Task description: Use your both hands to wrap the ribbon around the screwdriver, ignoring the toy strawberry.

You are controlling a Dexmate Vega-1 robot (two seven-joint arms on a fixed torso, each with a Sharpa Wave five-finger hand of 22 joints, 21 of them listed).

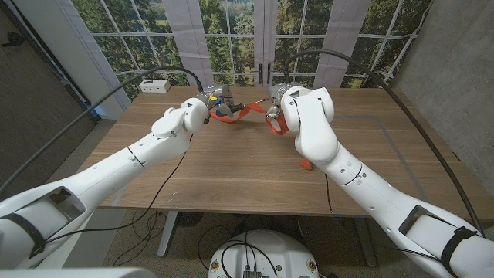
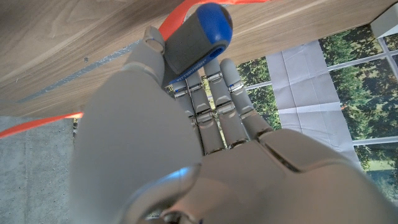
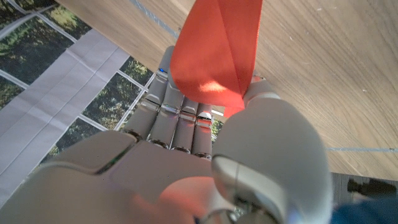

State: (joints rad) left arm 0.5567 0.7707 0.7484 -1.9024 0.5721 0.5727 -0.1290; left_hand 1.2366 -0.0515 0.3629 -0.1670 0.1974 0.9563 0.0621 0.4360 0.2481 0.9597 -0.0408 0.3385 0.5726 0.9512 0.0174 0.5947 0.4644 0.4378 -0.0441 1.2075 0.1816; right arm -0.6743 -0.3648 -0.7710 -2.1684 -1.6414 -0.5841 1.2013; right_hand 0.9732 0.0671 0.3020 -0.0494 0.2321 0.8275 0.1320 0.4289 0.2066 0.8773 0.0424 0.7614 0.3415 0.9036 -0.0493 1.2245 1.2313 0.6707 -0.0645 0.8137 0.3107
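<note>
In the upper middle of the head view both hands meet above the far part of the wooden table (image 1: 231, 170). The left hand (image 1: 207, 102) has its fingers (image 2: 211, 106) curled around the screwdriver (image 2: 198, 38), whose grey handle with a blue end cap sticks out past the fingertips in the left wrist view. The orange ribbon (image 1: 234, 114) runs from the screwdriver across to the right hand (image 1: 279, 116), sagging slightly between the two hands, just above the tabletop. In the right wrist view the right hand (image 3: 205, 143) pinches a broad folded end of the ribbon (image 3: 214, 53) between thumb and fingers. A small red object, probably the toy strawberry (image 1: 306, 164), lies on the table right of centre in the head view, beside the right forearm and apart from both hands. A white box (image 1: 154, 86) sits at the table's upper left corner.
</note>
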